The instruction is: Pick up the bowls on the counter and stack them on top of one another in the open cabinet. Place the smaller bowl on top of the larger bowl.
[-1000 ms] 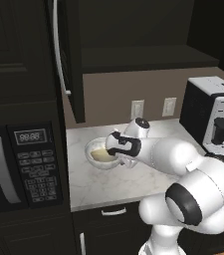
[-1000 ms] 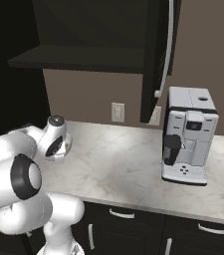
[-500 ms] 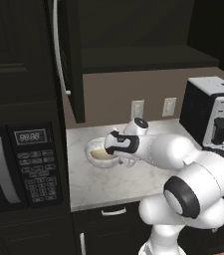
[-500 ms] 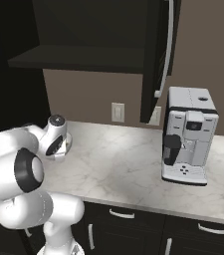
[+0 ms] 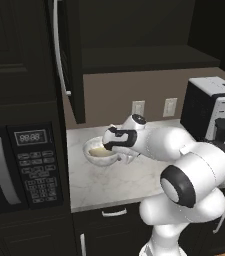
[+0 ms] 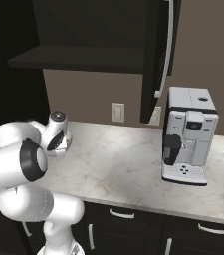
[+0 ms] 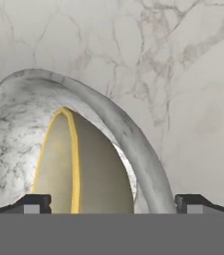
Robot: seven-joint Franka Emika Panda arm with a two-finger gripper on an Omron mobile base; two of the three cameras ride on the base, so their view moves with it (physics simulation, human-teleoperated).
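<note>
The gripper point(image 7: 111, 203) is spread wide and empty, down against the right side of the larger bowl point(image 7: 133, 144), pushing it back and to the left across the counter point(image 5: 114, 182) (left end, below the open cabinet point(image 5: 149, 57)). The smaller bowl point(image 7: 78, 169) is seen nested inside it, between the fingertips, with the near rim just ahead.

Smaller bowl point(image 7: 83, 169) inside larger bowl point(image 7: 14, 129)

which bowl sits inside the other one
The small yellow-tan bowl sits inside the wide grey marbled bowl, whose rim curves around it on the counter.
</note>
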